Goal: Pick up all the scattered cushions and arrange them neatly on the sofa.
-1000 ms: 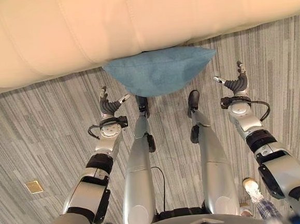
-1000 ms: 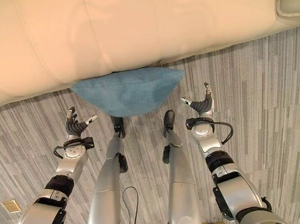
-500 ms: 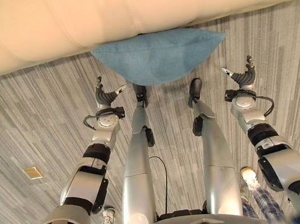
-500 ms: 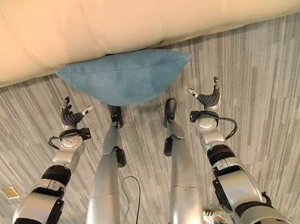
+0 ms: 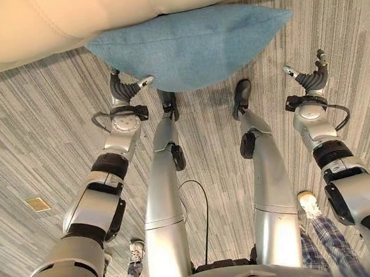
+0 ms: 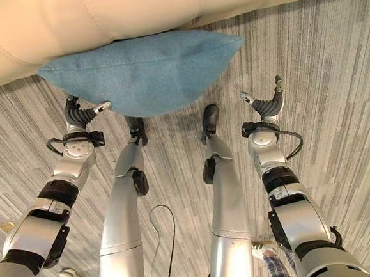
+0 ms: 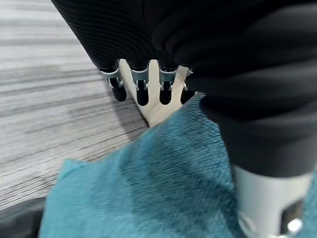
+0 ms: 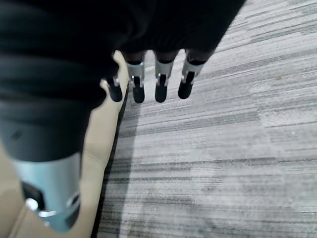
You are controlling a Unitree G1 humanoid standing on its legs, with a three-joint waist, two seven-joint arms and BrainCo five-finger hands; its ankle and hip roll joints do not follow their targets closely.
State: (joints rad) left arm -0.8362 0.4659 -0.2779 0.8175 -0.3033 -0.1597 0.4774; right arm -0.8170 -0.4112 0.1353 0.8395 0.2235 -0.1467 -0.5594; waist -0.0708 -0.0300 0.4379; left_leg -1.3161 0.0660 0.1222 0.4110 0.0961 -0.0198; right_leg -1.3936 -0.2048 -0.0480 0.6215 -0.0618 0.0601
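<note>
Left hand (image 5: pixel 125 90) spread at the cushion's (image 5: pixel 190 45) lower-left edge; right hand (image 5: pixel 311 79) spread, lower right of it. I saw sofa (image 5: pixel 48 24) along top.

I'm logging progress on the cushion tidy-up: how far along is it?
Nothing looks done: the blue cushion lies on the carpet against the sofa front. In hand: both open hands flank it, left robot hand at its edge, right robot hand apart. Left: grasp, lift, place on sofa.

- cushion (image 5: pixel 190 45) on the floor (image 5: pixel 38 143), against the sofa (image 5: pixel 47 21) front;
- left robot hand (image 5: pixel 125 89) beside its left end; right robot hand (image 5: pixel 310 77) right of it, apart.
</note>
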